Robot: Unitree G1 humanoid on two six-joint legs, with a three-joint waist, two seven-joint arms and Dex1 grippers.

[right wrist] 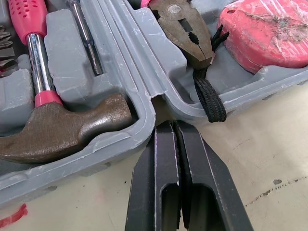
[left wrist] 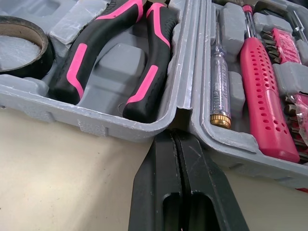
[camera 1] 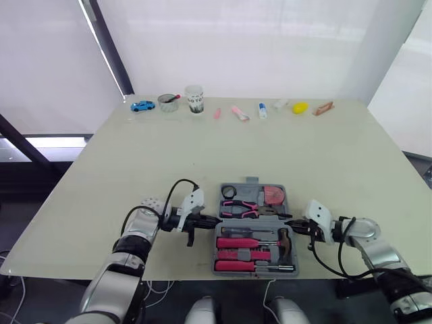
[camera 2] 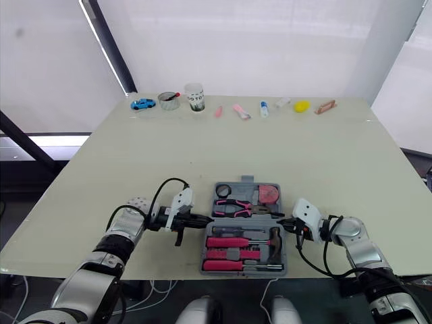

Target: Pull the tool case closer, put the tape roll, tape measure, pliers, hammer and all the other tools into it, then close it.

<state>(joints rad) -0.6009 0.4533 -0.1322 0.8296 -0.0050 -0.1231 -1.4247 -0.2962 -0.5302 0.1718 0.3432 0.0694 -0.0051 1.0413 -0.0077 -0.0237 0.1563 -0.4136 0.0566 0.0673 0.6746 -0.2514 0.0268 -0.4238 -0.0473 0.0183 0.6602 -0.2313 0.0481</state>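
The grey tool case [camera 1: 253, 182] lies open near the table's front edge. Its far half holds the black tape roll [camera 1: 229, 192], the pink-handled pliers [camera 1: 244, 209] and the pink tape measure [camera 1: 273, 196]. The near half holds the hammer [right wrist: 62, 130], a pink screwdriver [left wrist: 267, 96] and a clear tester screwdriver [left wrist: 219, 82]. My left gripper [camera 1: 214, 221] is shut, with its tips at the hinge notch on the case's left side [left wrist: 144, 127]. Shut as well, my right gripper [camera 1: 289, 223] has its tips at the hinge notch on the right side, beside the hammer head.
Small things line the table's far edge: a blue toy car [camera 1: 142, 106], a bowl [camera 1: 167, 102], a cup [camera 1: 194, 98], pink items, a small bottle [camera 1: 262, 111], a yellow object [camera 1: 300, 107] and a brown piece [camera 1: 323, 108]. Bare tabletop [camera 1: 256, 145] lies between them and the case.
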